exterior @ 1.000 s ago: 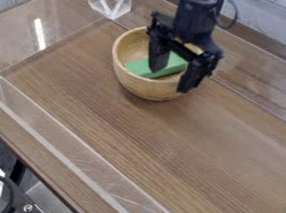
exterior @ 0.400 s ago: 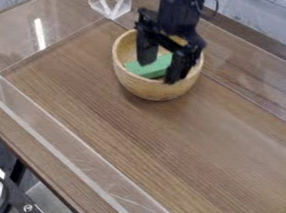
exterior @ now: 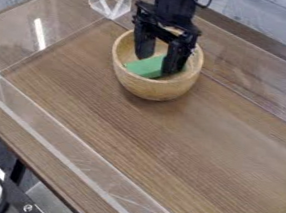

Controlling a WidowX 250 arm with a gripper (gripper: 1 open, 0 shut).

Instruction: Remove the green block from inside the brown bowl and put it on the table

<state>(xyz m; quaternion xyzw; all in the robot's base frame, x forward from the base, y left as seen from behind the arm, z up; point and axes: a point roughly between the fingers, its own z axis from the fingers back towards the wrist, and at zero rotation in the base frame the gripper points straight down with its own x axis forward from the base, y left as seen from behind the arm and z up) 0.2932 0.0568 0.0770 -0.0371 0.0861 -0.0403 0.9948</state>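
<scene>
Lying flat in the bowl, the block has not been lifted; we see no grip on it. Our hand hangs wide over it, fingers dipped past the rim, pointing nearly straight down. We judge the best move: centre both fingers across the block's narrow sides, clear of the thick wall, then sink and close. Bowl holds only the block. Counter lies around the bowl.

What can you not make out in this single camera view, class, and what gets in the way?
- Green block: partly hidden by the open gripper; whether the jaws touch it is unclear.
- Brown bowl: far rim hidden behind the gripper.
- Arm: cut off by the top edge.
- Table: right side cut off by the frame.
</scene>
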